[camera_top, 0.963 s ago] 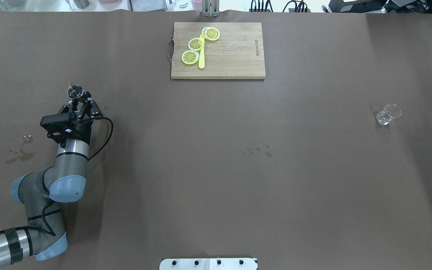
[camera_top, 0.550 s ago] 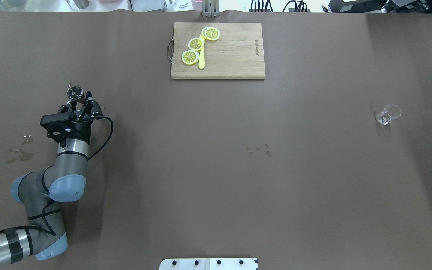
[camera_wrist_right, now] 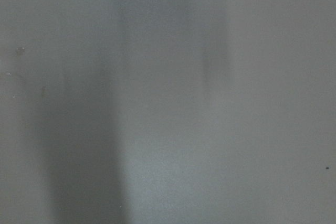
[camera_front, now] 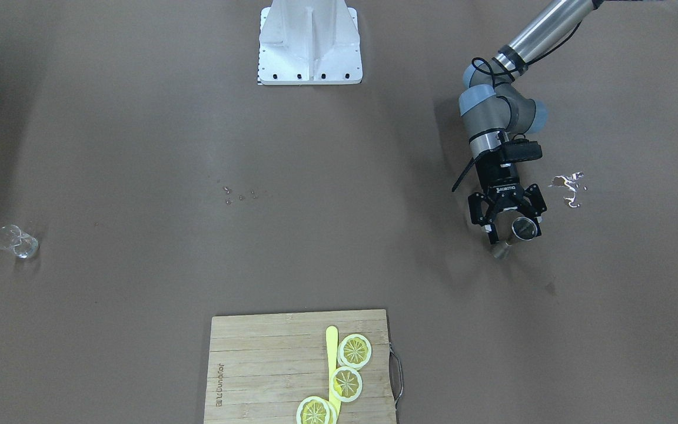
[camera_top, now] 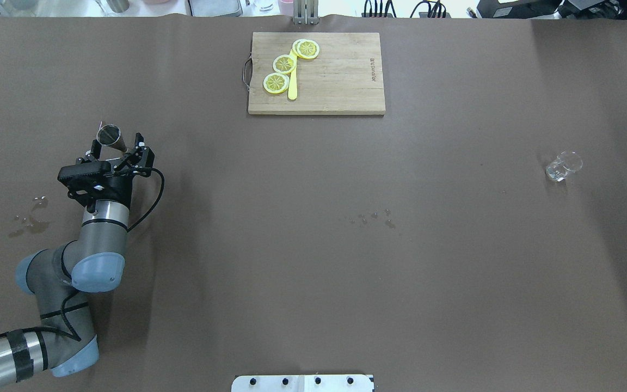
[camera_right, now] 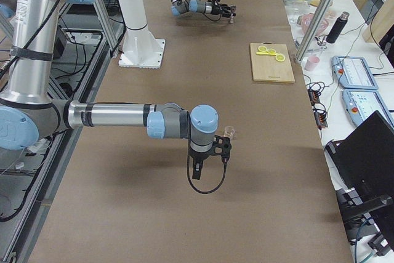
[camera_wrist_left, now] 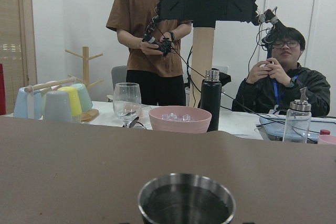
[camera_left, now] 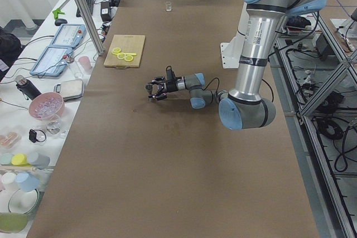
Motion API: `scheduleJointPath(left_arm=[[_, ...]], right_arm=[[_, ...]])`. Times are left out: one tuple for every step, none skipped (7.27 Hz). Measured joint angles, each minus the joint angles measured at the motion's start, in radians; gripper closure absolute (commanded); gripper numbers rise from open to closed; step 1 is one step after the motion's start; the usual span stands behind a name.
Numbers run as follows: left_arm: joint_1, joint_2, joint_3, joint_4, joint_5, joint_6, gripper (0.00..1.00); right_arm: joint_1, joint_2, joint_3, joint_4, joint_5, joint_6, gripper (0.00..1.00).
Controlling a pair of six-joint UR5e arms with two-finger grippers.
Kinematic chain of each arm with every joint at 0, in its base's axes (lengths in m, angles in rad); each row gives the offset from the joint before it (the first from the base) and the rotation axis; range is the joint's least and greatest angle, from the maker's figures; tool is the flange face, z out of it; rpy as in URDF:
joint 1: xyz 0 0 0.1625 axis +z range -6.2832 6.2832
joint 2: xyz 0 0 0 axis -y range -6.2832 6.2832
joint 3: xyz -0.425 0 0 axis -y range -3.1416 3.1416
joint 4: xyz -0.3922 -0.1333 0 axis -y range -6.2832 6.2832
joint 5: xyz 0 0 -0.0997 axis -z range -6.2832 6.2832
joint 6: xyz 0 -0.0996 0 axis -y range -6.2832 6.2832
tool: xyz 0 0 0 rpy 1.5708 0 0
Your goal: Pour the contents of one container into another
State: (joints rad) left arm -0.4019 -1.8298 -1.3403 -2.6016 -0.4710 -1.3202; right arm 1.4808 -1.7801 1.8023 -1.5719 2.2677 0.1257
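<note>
While the left gripper (camera_top: 118,144), spread, straddles a small steel cup (camera_top: 110,133), brown tabletop (camera_top: 302,245) stretches around. Right gripper (camera_right: 220,149): empty, above the tabletop; whether open or closed, cannot tell.

Your overhead view: even, soft light on brown worktop (camera_top: 313,283); broad dim band down right side; strip beyond far edge blown out white. Front-facing view: same dim band at picture's left; puddle (camera_front: 568,187) glares white, detail lost. Left wrist view: white wall (camera_wrist_left: 68,14) bright, background sharp; metal cup (camera_wrist_left: 186,203) at bottom edge shows rim highlights, dark inside. Right wrist view gives you only grey blur, darker vertical band left of centre. Side views bright, crisp.
</note>
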Motion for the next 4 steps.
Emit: scheduleJointPath(left_arm=[[-0.005,0.001,-0.003,0.000,0.000,0.003,0.03],[-0.012,0.004,-0.009,0.000,0.000,0.005,0.03],[-0.017,0.009,-0.023,0.004,0.000,0.009,0.03],[-0.019,0.020,-0.048,0.013,0.000,0.014,0.03]], right_arm=[[0.000,0.000,0.000,0.001,-0.002,0.000,0.00],[0.001,0.002,0.000,0.004,-0.007,-0.001,0.00],[0.001,0.003,0.001,0.007,-0.009,-0.001,0.00],[0.001,0.004,0.002,0.009,-0.007,0.000,0.00]])
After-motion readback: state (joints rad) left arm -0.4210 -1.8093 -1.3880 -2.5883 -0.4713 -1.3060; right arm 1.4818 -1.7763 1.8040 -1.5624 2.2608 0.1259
